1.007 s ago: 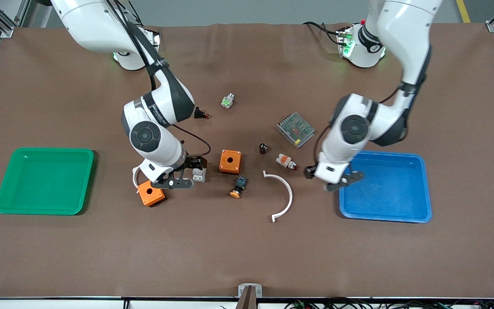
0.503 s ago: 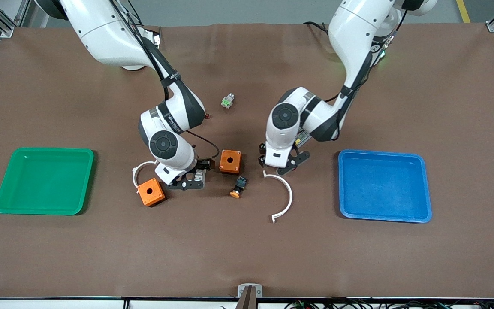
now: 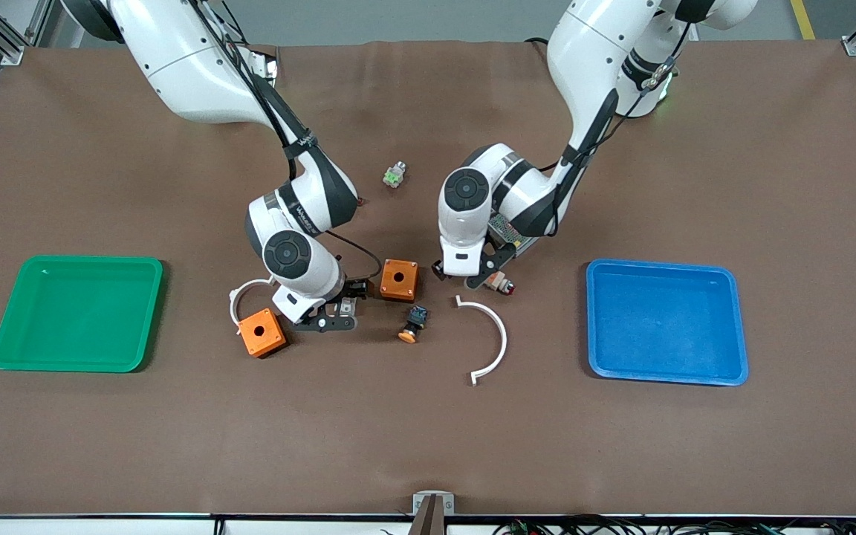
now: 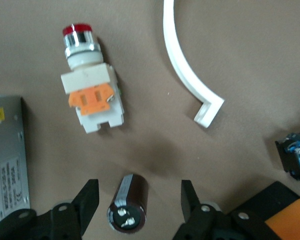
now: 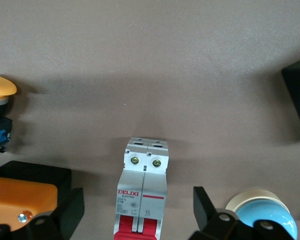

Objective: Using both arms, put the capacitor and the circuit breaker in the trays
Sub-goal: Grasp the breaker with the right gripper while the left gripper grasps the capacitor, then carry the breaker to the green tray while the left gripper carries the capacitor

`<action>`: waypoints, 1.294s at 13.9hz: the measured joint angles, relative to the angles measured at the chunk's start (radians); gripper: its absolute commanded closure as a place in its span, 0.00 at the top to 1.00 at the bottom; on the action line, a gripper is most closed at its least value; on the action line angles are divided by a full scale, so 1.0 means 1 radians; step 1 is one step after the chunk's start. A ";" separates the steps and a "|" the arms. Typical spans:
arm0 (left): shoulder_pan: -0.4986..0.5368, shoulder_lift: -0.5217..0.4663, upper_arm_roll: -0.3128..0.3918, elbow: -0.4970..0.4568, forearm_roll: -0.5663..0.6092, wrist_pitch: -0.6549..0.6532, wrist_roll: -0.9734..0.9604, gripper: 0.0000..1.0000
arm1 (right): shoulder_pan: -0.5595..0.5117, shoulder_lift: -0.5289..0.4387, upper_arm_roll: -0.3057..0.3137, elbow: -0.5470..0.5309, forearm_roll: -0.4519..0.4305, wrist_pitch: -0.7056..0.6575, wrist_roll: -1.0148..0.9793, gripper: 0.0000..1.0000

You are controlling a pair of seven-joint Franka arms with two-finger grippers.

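My left gripper (image 4: pixel 136 200) has swung in from beside the blue tray (image 3: pixel 666 321) over the last second and now hangs spread over the capacitor (image 4: pixel 128 210), which stands upright on the mat (image 3: pixel 621 446) between the open fingers, not yet pinched. The white-and-orange button (image 4: pixel 91 92) lies just beside it, apart from the fingers, with the metal power supply (image 4: pixel 7 155) near and one end of the white arc (image 4: pixel 187 75) close by.

My right gripper (image 5: pixel 135 210) has shifted only a little; it straddles the circuit breaker (image 5: pixel 142 200), fingers wide on either side, red levers toward the wrist. The breaker sits between the two orange boxes (image 3: pixel 399 279), flat on the mat.

I judge both arms are lined up for the grasp: what remains is to close, lift, and carry.

Blue tray: empty. Green tray (image 3: pixel 77 313), at the right arm's end of the table: empty too. Nothing placed so far.
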 measured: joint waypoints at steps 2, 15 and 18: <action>-0.006 0.003 -0.005 0.000 0.000 0.000 -0.024 0.65 | 0.000 0.001 0.000 0.000 0.000 0.000 0.000 0.34; 0.043 -0.035 0.005 0.050 -0.037 -0.038 -0.015 0.00 | -0.016 -0.074 -0.016 0.053 0.000 -0.216 0.000 0.08; 0.155 -0.139 0.013 0.054 -0.026 -0.186 0.139 0.00 | -0.099 -0.207 -0.024 0.098 0.000 -0.439 -0.006 0.05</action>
